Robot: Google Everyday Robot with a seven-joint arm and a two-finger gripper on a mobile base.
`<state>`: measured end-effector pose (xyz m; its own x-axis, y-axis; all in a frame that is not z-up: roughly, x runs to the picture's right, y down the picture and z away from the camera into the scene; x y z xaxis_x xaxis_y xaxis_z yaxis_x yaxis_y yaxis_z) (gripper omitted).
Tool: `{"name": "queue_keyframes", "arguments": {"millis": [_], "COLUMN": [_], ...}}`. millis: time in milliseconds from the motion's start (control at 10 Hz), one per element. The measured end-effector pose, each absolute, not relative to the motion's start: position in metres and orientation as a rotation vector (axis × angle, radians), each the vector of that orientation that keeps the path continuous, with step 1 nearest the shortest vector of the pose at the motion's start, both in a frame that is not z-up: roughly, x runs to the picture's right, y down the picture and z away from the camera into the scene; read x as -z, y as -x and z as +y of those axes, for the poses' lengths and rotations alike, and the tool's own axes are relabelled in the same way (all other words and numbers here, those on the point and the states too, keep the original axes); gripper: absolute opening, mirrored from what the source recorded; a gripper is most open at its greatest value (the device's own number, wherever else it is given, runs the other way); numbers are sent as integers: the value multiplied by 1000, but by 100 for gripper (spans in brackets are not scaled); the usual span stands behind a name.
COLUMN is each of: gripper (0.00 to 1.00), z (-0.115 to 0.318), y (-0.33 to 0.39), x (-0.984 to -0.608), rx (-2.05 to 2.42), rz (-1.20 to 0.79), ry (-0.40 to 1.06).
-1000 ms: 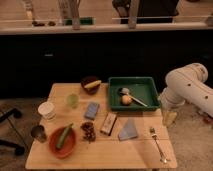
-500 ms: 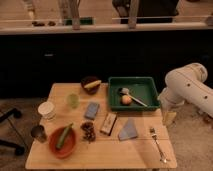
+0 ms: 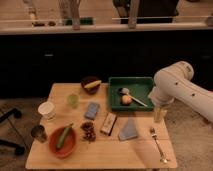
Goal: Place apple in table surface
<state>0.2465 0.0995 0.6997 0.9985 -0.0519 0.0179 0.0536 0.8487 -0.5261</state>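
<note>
The apple [image 3: 126,99], small, round and yellow-orange, lies inside the green tray [image 3: 131,81] at the back right of the table, touching a long white-handled utensil [image 3: 136,99]. Around the tray stretches the light wooden table surface [image 3: 115,150]. My white arm comes in from the right. Its gripper [image 3: 159,115] points down beside the tray's front right corner, over the table's right edge, a hand's width right of the apple. It is open and holds nothing.
A dark bowl with a banana [image 3: 91,84] stands left of the tray. A green cup [image 3: 73,100], white cup [image 3: 47,109], metal cup [image 3: 38,133], red bowl [image 3: 62,141], grapes [image 3: 89,131], blue sponge [image 3: 92,110], snack bar [image 3: 108,123], grey cloth [image 3: 129,131] and fork [image 3: 157,142] crowd the table.
</note>
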Motion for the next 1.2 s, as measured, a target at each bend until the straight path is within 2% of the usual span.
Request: {"name": "queue_keyframes", "arguments": {"millis": [1200], "gripper": [80], "z": [83], "y": [-192], "x": [-744], "rx": [132], "rz": [-119], "ry": [552]}}
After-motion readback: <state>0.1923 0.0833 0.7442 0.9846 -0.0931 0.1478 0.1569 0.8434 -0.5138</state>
